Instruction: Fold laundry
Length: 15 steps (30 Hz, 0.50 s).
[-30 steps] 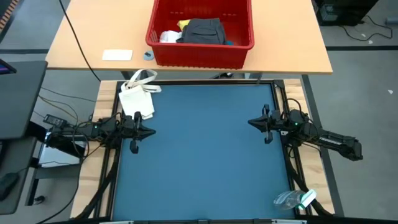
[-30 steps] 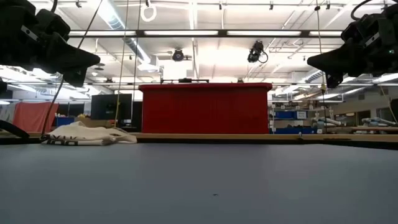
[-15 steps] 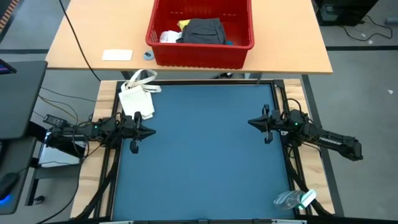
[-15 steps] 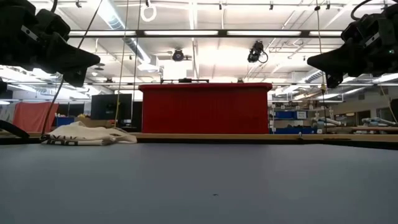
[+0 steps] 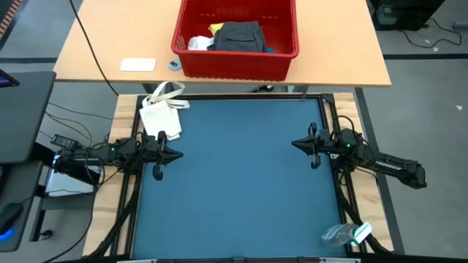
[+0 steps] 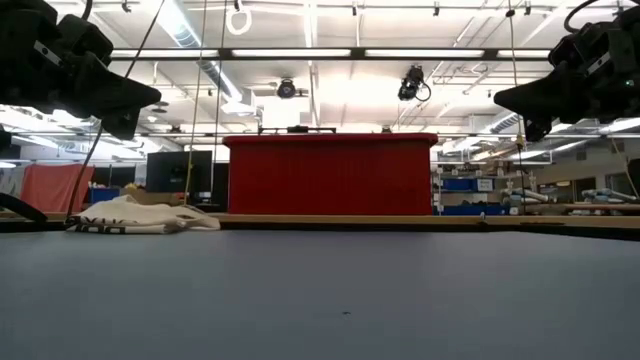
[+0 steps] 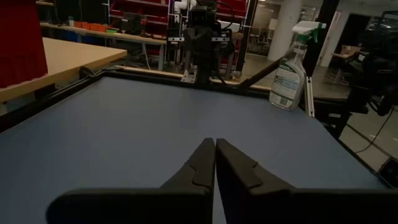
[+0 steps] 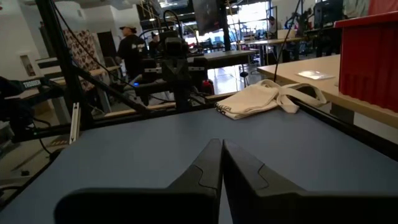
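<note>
Nothing's started yet: the middle of the blue bench (image 5: 234,183) is bare, and the laundry (image 5: 238,36), probably several pieces, sits in the red basket (image 5: 235,62) beyond it. Nearer than the basket, left hand (image 5: 170,154) and right hand (image 5: 301,144) hover clenched, empty. Next move: reach in and pull one out.

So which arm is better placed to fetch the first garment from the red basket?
Neither clearly. The left gripper and right gripper hang shut at opposite edges of the blue mat. The dark grey garment lies in the red plastic basket, slightly nearer the right.
</note>
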Tool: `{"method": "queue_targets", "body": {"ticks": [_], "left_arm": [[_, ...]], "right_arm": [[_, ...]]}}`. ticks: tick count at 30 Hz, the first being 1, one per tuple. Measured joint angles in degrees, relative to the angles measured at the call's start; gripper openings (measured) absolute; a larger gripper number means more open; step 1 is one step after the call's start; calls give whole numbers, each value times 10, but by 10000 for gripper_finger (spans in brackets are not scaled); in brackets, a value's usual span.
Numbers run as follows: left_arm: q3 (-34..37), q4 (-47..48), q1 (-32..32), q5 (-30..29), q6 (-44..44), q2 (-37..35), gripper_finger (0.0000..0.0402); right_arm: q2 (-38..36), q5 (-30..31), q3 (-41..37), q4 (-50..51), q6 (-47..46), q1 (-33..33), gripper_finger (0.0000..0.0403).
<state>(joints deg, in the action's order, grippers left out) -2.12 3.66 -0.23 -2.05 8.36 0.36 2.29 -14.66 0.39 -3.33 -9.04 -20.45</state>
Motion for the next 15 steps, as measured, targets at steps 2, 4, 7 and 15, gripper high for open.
{"method": "queue_targets", "body": {"ticks": [2,4,7,15], "left_arm": [[3,-16,0,-3,0,0,20],[3,-46,0,-7,18,0,20],[3,-96,0,-8,72,0,20],[1,-221,0,-185,318,4,20]], "right_arm": [[0,0,0,0,0,0,23],[0,0,0,0,0,0,23],[0,1,0,-1,13,0,23],[0,43,0,-93,118,-1,23]]}}
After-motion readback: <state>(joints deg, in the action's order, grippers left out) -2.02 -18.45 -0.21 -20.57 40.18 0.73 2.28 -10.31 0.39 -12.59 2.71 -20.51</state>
